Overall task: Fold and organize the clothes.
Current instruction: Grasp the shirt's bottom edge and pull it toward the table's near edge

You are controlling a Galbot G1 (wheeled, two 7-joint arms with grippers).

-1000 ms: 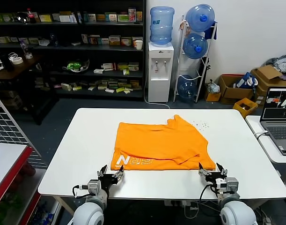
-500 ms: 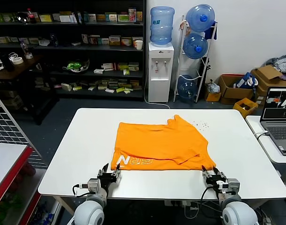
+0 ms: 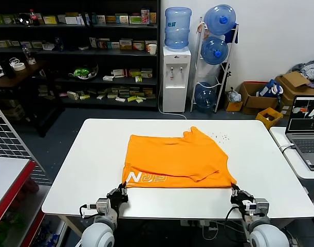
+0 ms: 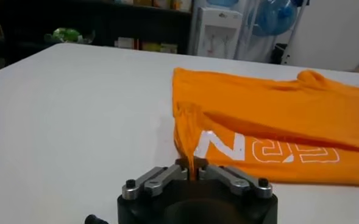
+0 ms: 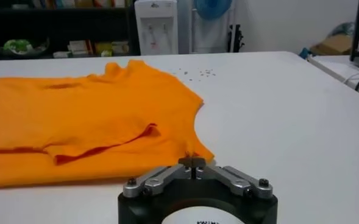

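Note:
The orange T-shirt (image 3: 172,157) lies folded in the middle of the white table (image 3: 95,149), with its white lettering (image 3: 146,178) along the near edge. My left gripper (image 3: 118,194) is at the shirt's near left corner. In the left wrist view it (image 4: 191,167) is shut on a pulled-up strand of the T-shirt (image 4: 277,122). My right gripper (image 3: 238,194) is at the near right corner. In the right wrist view it (image 5: 192,163) is shut on the tip of the T-shirt (image 5: 75,122). Both grippers are low, by the table's near edge.
Small dark specks (image 3: 222,137) lie on the table beyond the shirt. A laptop (image 3: 308,128) stands on a side table to the right. A wire rack (image 3: 7,139) is on the left. A water dispenser (image 3: 176,77) and shelves stand behind.
Both grippers have gone from open to shut on the shirt's near corners and drawn back toward the near table edge. The shirt's near edge is pulled slightly toward me.

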